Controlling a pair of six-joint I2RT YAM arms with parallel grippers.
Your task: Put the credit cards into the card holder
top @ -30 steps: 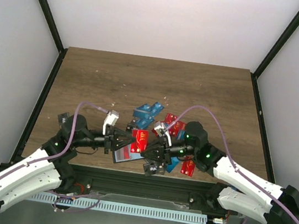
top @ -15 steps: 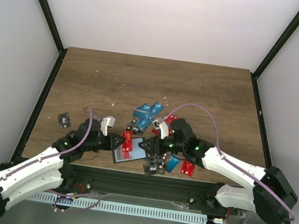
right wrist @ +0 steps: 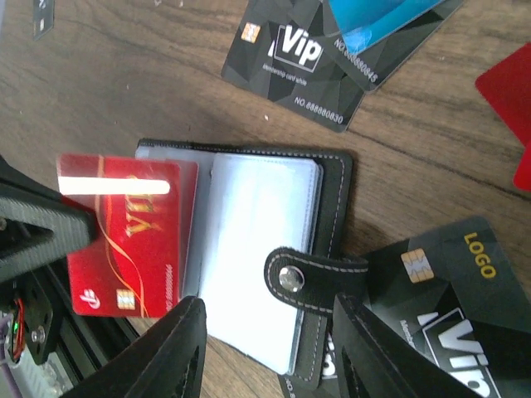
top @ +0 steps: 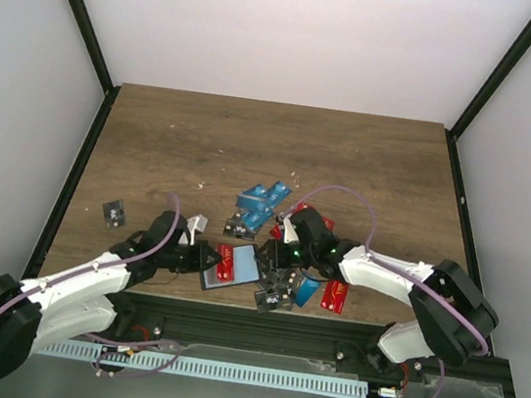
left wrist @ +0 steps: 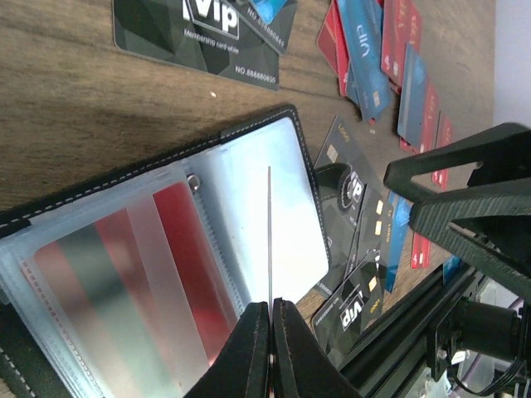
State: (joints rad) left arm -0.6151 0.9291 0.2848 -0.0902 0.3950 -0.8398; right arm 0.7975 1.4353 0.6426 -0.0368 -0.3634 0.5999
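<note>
**Seat the red card fully in its pocket**

The holder (right wrist: pixel 336 199) lies open on the counter (right wrist: pixel 124 83) near its front edge, between the two hands. Loose cards (right wrist: pixel 294 66) are scattered just beyond and beside it. The left hand (left wrist: pixel 270 332) is clamped on a red card (left wrist: pixel 269 224), holding it on edge. The right hand (right wrist: pixel 270 344) hovers over the holder, fingers apart and empty. The red card (right wrist: pixel 124 240) is above the left page, not yet in a pocket. To finish well, hold the sleeve taut, push the card's outer edge straight inward, and steer clear of the tab (right wrist: pixel 311 275).
</note>
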